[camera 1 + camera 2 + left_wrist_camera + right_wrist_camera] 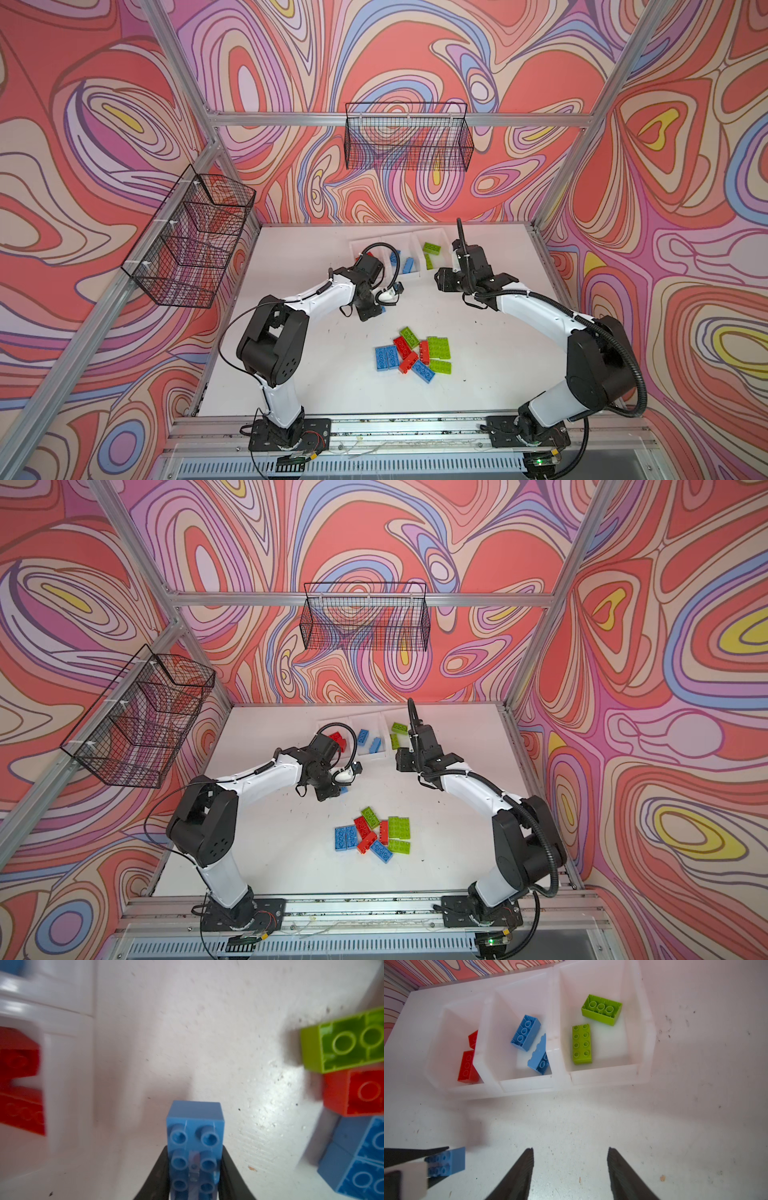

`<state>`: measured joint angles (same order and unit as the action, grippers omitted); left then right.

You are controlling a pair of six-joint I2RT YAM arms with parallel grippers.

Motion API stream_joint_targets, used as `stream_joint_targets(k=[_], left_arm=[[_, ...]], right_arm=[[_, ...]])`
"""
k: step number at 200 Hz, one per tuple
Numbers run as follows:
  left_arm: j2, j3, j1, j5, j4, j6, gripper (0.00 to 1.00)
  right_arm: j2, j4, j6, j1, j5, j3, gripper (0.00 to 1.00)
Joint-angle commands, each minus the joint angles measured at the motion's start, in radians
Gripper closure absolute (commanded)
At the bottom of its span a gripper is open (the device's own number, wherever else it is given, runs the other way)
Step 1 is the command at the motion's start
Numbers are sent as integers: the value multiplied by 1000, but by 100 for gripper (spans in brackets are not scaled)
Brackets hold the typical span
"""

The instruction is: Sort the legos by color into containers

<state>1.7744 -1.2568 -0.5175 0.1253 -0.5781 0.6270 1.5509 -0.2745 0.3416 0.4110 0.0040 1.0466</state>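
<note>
My left gripper is shut on a blue lego, studs facing the camera, held just above the table between the pile and the containers. The right wrist view shows that same held lego beside my right gripper, which hangs open and empty in front of the bins. The three joined white bins hold red legos, blue legos and green legos, left to right. A loose pile of red, blue and green legos lies mid-table in both top views.
Two black wire baskets hang on the walls, one at the back and one on the left. Aluminium frame posts border the white table. In the left wrist view, pile bricks lie at the right edge, apart from the held lego.
</note>
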Motion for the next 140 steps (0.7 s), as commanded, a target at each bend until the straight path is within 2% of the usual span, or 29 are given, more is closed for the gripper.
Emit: stream_joint_targets(k=[1, 27, 62, 123, 140], left_arm=[[-44, -89, -3, 39, 75, -173, 78], [30, -229, -4, 80, 90, -317, 78], [222, -475, -3, -46, 53, -520, 78], [506, -797, -1, -77, -11, -611, 70], [555, -846, -2, -85, -6, -636, 62]], right_arm=[[-54, -53, 24, -5, 25, -51, 40], [-94, -61, 62, -5, 30, -109, 40], [-130, -66, 110, -5, 17, -150, 41], [-119, -96, 105, -5, -5, -173, 40], [-111, -109, 101, -5, -18, -181, 40]])
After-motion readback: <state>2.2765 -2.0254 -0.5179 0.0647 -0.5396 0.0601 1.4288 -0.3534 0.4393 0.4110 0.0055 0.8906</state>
